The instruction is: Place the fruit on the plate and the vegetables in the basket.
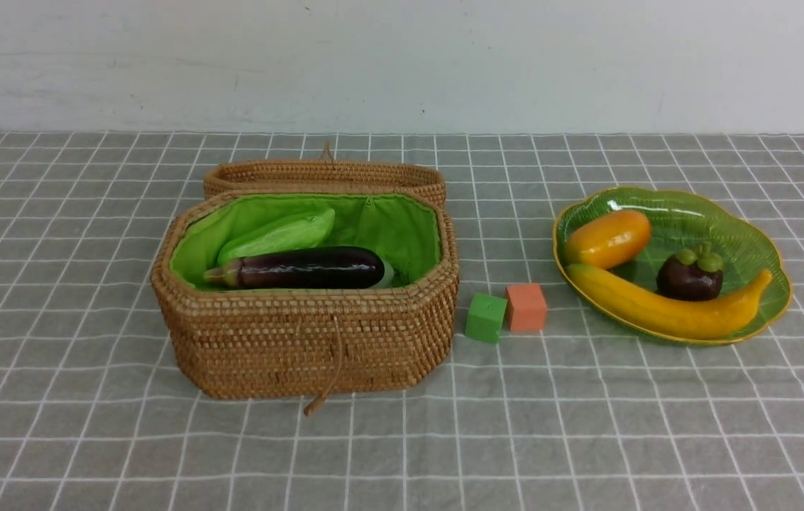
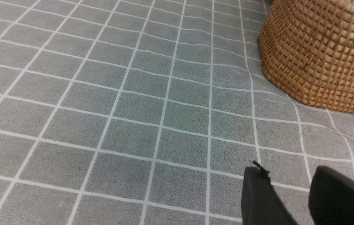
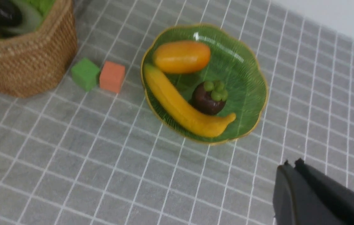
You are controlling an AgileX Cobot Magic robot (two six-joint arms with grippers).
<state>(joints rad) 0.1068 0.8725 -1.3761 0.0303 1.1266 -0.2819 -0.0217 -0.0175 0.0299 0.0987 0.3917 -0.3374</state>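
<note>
Two small cubes, green (image 1: 485, 318) and orange (image 1: 526, 306), sit between my woven basket (image 1: 309, 341) at nine o'clock and the green plate (image 1: 746, 245) at three. Three fruits fill the plate: banana (image 1: 664, 309), mango (image 1: 607, 238), mangosteen (image 1: 690, 275). Eggplant (image 1: 309, 267) and perhaps a cucumber (image 1: 277, 234) lie in the basket. My left gripper (image 2: 289, 187) hangs parted, empty; my right gripper (image 3: 292, 170) is closed, empty

banana (image 3: 185, 112), mango (image 3: 181, 56), mangosteen (image 3: 209, 97) on plate (image 3: 245, 78)
</note>
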